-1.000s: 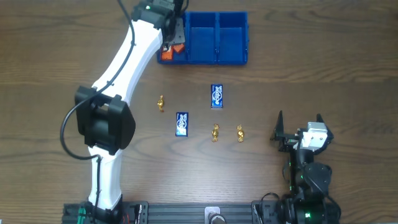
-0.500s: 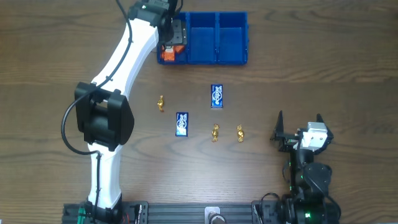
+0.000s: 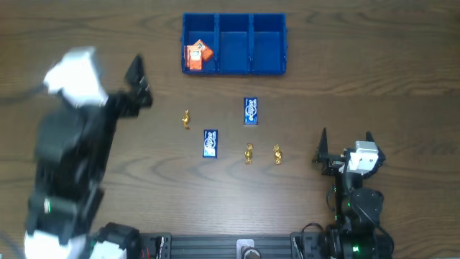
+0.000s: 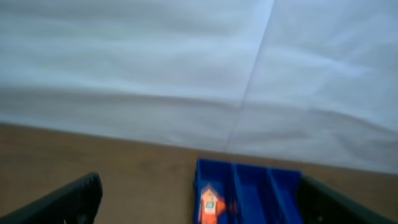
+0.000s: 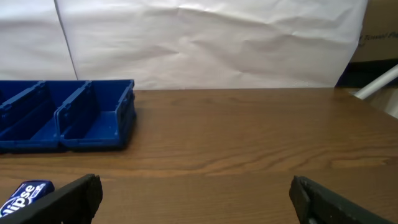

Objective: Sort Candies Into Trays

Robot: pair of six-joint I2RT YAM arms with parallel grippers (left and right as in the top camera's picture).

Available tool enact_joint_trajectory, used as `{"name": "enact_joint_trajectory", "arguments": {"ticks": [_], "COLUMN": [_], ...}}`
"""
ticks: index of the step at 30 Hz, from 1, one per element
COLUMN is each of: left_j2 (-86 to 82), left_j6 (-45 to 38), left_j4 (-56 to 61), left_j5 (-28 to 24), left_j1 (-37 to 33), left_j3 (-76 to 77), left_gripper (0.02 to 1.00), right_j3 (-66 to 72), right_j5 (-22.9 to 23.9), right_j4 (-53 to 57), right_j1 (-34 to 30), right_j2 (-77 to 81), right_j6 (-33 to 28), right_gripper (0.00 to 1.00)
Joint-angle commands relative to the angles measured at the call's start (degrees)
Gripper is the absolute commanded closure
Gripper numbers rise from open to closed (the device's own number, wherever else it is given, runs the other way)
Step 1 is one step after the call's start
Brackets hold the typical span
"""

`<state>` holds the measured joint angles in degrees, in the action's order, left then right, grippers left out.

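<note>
The blue three-compartment tray (image 3: 267, 43) stands at the table's far side, with orange candies (image 3: 198, 56) in its left compartment. On the wood lie two blue wrapped candies (image 3: 251, 111) (image 3: 210, 143) and three gold candies (image 3: 187, 119) (image 3: 249, 153) (image 3: 277, 154). My left gripper (image 3: 141, 85) is raised over the left of the table, open and empty. In the left wrist view its fingers (image 4: 68, 200) frame the tray (image 4: 261, 186) and an orange candy (image 4: 209, 204) from afar. My right gripper (image 3: 345, 147) rests open near the front right, right of the gold candies.
The tray's middle and right compartments (image 5: 93, 115) look empty. A blue candy (image 5: 22, 194) shows at the lower left of the right wrist view. White sheeting backs the table, and bare wood lies around the candies.
My left arm has pulled back from the tray's left compartment and swung up and left, blurred by speed. The orange candies now show uncovered in the tray. The right arm has not moved.
</note>
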<state>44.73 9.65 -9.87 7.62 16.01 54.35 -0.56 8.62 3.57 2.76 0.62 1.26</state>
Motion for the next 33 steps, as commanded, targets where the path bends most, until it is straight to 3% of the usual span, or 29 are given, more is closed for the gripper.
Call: {"name": "enact_joint_trajectory", "arguments": {"ticks": [1, 4, 12, 19, 33], "left_j2": [-24.0, -32.2, -44.6, -44.6, -44.5], "left_j6": [-5.6, -5.6, -5.4, -5.4, -5.4], "left_j4": [9.6, 13.0, 13.6, 5.4, 5.7], "left_j5": [-7.8, -12.0, -12.2, -12.0, -11.7], "left_j1": [-7.5, -11.2, -13.7, -13.7, -13.7], "left_j3": [-25.2, -37.1, -54.1, -54.1, -54.1], "left_gripper": [0.023, 0.018, 0.020, 0.020, 0.020], "right_j3": [0.1, 0.1, 0.1, 0.1, 0.1], "right_j5": [0.1, 0.1, 0.1, 0.1, 0.1], "right_j4": [0.2, 0.2, 0.2, 0.2, 0.2], "right_j1": [-0.3, -0.3, -0.3, -0.3, -0.3], "right_j2": [-0.3, -0.3, -0.3, -0.3, -0.3], "right_j6": [0.4, 0.4, 0.4, 0.4, 0.4], "right_gripper": [0.003, 0.003, 0.003, 0.003, 0.003]}}
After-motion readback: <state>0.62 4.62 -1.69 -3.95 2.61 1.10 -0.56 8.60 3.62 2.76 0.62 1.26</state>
